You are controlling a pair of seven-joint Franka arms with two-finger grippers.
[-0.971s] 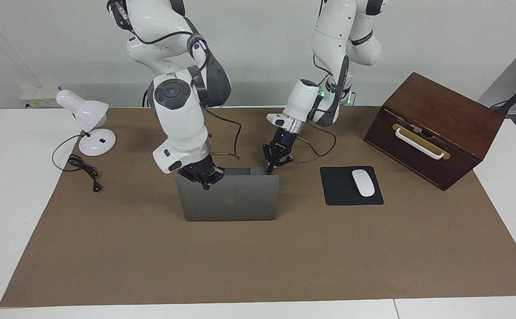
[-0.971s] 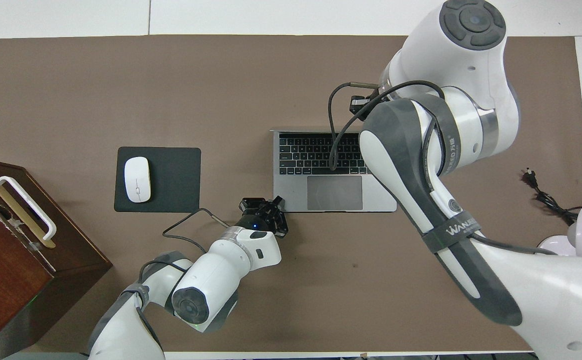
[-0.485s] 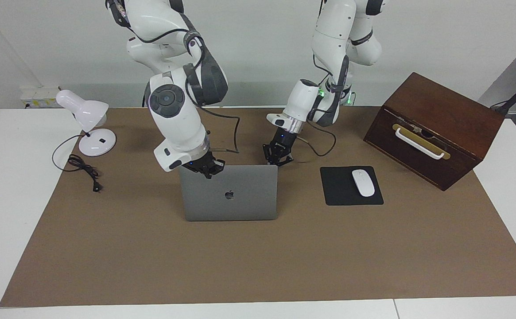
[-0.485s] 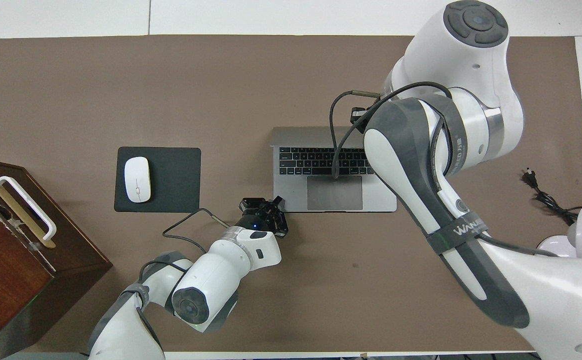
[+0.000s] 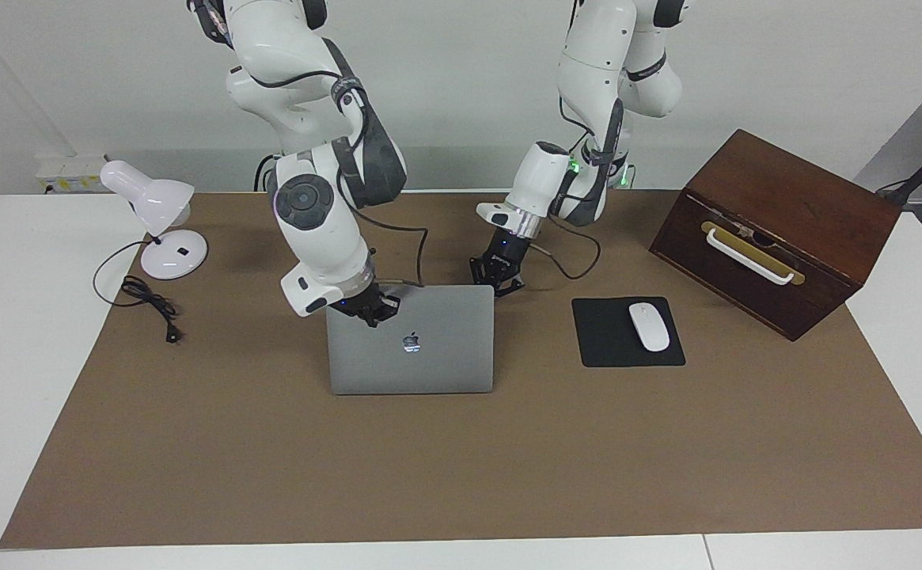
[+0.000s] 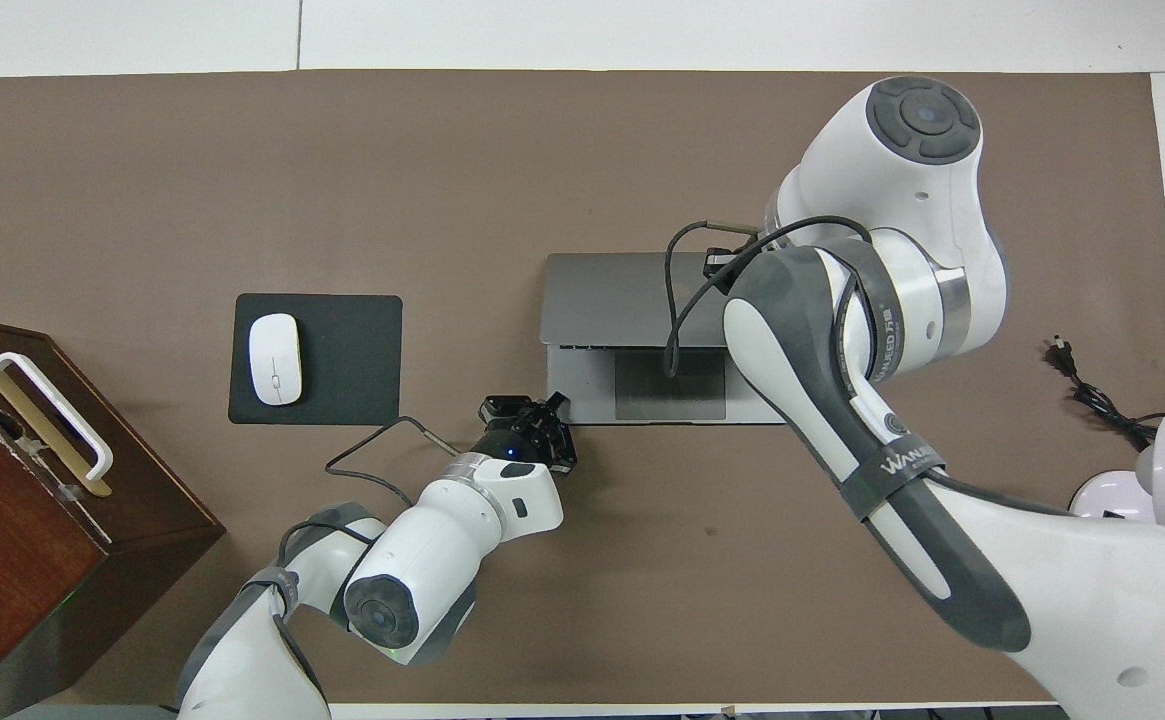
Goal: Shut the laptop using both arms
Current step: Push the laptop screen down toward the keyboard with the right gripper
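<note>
The silver-grey laptop [image 5: 429,356] stands mid-table, its lid with the dark apple logo tilted well down over the keys. In the overhead view the lid [image 6: 607,300] hides the keyboard and only the trackpad [image 6: 669,385] shows. My right gripper [image 5: 371,309] presses on the lid's upper corner toward the right arm's end; in the overhead view my own arm hides it. My left gripper [image 5: 496,281] is low at the laptop base's corner nearest the robots toward the left arm's end, its fingers apart; it also shows in the overhead view [image 6: 532,412].
A black mouse pad [image 5: 627,331] with a white mouse [image 5: 649,326] lies beside the laptop toward the left arm's end. A brown wooden box [image 5: 777,229] with a white handle stands past it. A white desk lamp [image 5: 156,214] and its cord [image 5: 148,305] are at the right arm's end.
My right gripper has pushed the lid down toward the robots; the keys, visible from above before, are now covered. My left gripper has stayed at the base's corner.
</note>
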